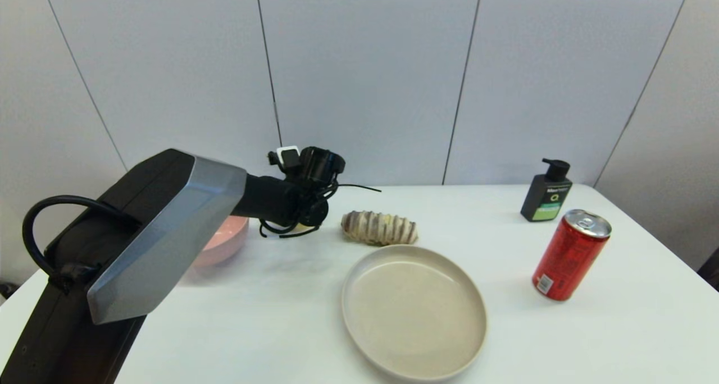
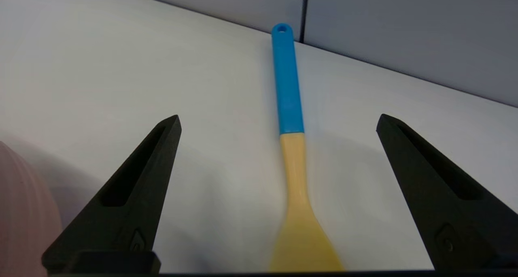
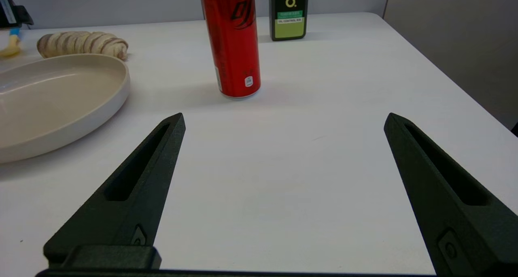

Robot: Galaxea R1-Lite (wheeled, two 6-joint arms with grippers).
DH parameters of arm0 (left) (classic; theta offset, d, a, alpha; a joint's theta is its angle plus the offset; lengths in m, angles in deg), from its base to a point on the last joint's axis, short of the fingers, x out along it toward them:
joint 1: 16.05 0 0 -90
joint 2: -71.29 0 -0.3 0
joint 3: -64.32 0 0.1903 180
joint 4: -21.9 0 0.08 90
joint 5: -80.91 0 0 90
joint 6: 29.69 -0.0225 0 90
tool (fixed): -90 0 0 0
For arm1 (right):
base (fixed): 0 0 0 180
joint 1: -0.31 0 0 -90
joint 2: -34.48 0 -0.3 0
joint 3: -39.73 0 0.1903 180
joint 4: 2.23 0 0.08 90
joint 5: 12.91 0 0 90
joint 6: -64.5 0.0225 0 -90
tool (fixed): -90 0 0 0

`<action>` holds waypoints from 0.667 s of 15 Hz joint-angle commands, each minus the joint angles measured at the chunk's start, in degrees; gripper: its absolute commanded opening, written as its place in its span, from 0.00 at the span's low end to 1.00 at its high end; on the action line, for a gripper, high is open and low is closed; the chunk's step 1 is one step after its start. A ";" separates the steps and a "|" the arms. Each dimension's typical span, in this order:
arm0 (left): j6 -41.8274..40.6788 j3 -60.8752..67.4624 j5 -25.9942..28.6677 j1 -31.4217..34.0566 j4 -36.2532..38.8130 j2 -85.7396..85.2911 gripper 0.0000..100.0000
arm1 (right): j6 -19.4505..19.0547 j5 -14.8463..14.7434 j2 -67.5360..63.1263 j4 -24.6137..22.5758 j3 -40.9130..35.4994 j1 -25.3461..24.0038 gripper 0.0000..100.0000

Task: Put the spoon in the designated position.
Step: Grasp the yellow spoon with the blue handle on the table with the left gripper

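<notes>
With left gripper point(image 2: 279, 121) spread wide astride the spoon point(image 2: 292, 155), lower squarely and pinch the yellow neck.

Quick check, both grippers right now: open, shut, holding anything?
Left gripper: open, fingers either side of the spoon lying on the table, holding nothing.
Right gripper: open, empty, over bare table near the red can.
</notes>
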 commanded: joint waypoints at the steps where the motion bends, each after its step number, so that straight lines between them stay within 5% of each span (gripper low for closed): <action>1: 3.88 -0.01 1.43 0.21 -1.21 0.03 1.00 | -0.04 0.02 -0.07 0.02 0.00 -0.10 1.00; 4: 3.88 -0.01 6.61 0.21 -2.79 0.20 1.00 | 0.05 0.02 -0.07 0.02 0.00 -0.01 1.00; 10: 3.61 -0.18 6.35 0.65 -6.92 0.99 1.00 | -0.04 0.02 -0.07 0.02 0.00 -0.01 1.00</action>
